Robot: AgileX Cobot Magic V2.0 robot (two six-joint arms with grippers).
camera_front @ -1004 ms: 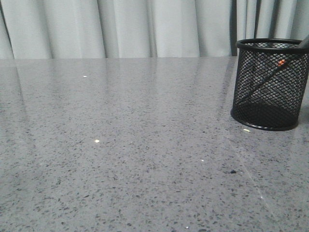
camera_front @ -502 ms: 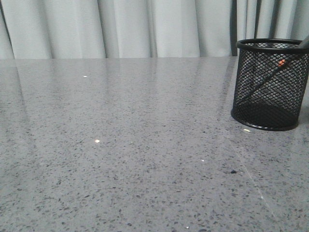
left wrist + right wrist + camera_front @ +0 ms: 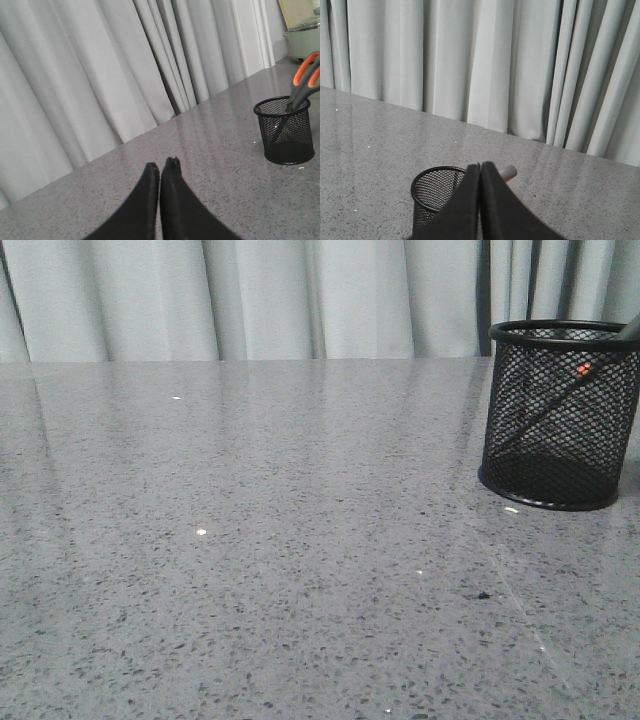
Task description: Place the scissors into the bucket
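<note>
Upright, grey-handled, orange-lined scissors (image 3: 301,84) lean inside the black wire-mesh bucket (image 3: 558,415).
Speckled grey stone bench (image 3: 250,540) lies bare leftward; left gripper (image 3: 160,172) and right gripper (image 3: 480,172) fingers pressed closed, empty.

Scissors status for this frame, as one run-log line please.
scissors: in bucket, blades down, handles above rim | left gripper: shut, empty | right gripper: shut, empty, short of bucket and higher | table

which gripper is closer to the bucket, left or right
The right gripper: it is held higher than, and short of, the bucket holding the scissors. The left gripper sits well off to the side of it.
</note>
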